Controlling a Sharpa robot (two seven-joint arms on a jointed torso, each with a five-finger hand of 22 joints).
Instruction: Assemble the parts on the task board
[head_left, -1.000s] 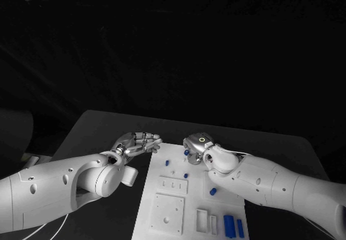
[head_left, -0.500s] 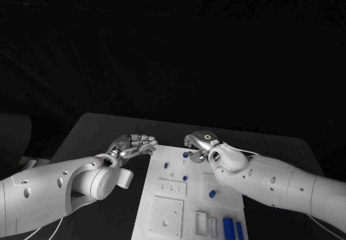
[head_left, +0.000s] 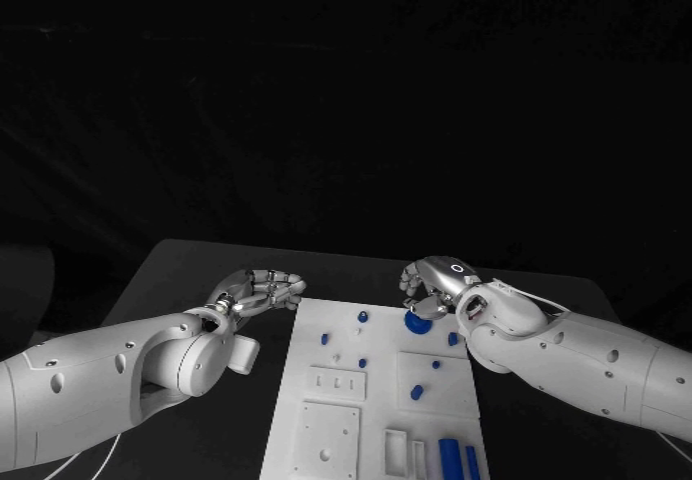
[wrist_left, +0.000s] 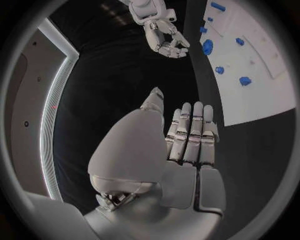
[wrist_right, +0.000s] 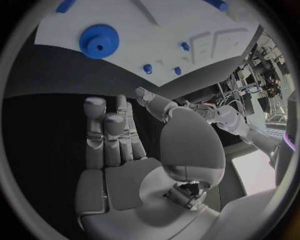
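The white task board (head_left: 378, 400) lies in the middle of the black table. A blue gear (head_left: 418, 323) lies flat near its far edge; it is also in the right wrist view (wrist_right: 98, 41) and the left wrist view (wrist_left: 207, 47). Small blue pegs (head_left: 362, 363) stand on the board, and two blue blocks (head_left: 450, 460) sit at its near right. My right hand (head_left: 440, 280) is just beyond the gear, off the board's far edge, fingers (wrist_right: 103, 132) curled and holding nothing. My left hand (head_left: 257, 290) hangs beside the board's far left corner, palm (wrist_left: 187, 140) empty.
White plates and rectangular slots (head_left: 336, 383) take up the board's near left. Bare black table (head_left: 188, 270) lies left of and beyond the board. In the left wrist view the right hand (wrist_left: 165, 42) shows above the table beside the board (wrist_left: 262, 85).
The view has shifted. My right hand has drawn back to the right, off the board's far edge, and the blue gear now shows lying there. The left hand has barely moved.
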